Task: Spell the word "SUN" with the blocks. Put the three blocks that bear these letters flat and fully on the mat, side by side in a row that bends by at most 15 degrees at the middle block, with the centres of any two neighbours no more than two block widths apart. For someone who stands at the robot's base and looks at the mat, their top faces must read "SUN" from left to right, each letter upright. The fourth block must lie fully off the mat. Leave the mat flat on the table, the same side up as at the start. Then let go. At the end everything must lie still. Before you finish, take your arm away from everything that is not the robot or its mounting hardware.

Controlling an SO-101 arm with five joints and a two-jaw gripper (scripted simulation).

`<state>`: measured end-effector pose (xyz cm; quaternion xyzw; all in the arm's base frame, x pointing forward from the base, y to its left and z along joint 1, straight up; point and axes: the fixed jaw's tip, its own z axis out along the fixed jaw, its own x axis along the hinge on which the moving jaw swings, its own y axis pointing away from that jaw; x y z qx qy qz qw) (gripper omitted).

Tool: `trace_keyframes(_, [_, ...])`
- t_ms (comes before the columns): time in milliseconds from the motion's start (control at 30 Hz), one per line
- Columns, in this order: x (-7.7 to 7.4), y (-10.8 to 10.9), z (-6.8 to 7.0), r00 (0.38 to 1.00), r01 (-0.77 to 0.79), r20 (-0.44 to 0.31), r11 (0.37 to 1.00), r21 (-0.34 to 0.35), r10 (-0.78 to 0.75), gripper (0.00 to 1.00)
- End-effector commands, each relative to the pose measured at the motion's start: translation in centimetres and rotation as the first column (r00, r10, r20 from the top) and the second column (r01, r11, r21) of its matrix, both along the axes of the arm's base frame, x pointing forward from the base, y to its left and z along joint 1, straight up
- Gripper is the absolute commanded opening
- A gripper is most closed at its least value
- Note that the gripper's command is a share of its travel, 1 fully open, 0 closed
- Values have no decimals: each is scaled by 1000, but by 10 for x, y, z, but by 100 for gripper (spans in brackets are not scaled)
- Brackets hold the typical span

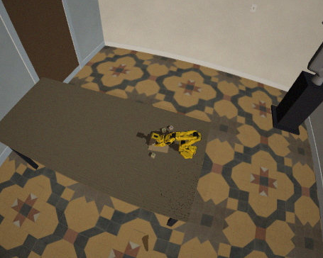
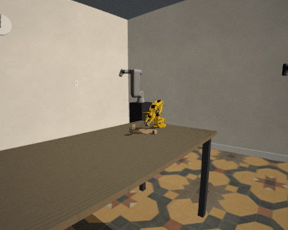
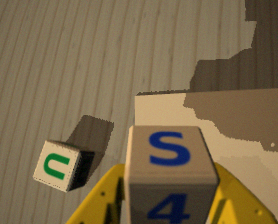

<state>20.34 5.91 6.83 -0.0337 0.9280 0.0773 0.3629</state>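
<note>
In the wrist view my gripper (image 3: 171,210) is shut on a block (image 3: 170,150) with a blue S on top and a 4 on its near face. It holds the block over the far left corner of the beige mat (image 3: 165,107) (image 1: 161,149) (image 2: 144,131). A block with a green U (image 3: 56,166) (image 1: 152,155) (image 2: 154,131), the letter lying on its side, sits on the table just left of the mat, off it. The yellow arm (image 1: 180,141) (image 2: 155,111) reaches low over the mat. Two more small blocks (image 1: 164,129) (image 1: 170,127) lie off the mat on its other side; their letters are too small to read.
The arm's shadow (image 3: 235,105) falls across the mat's far part. The table's end edge (image 1: 201,159) runs just behind the arm's base. A grey arm on a black pedestal (image 1: 301,102) (image 2: 136,88) stands on the floor beyond the table.
</note>
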Motion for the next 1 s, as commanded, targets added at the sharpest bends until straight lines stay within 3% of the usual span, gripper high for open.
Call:
trace_keyframes(0, [9,0,14,997,3,81,1000,15,-4,0])
trace_keyframes(333, [21,-8,12,986,28,161,1000,11,-30,0])
trace_keyframes(800, [41,-37,10,913,119,396,993,-16,-103,0])
trace_keyframes(967, [42,-43,11,893,137,434,990,-23,-114,0])
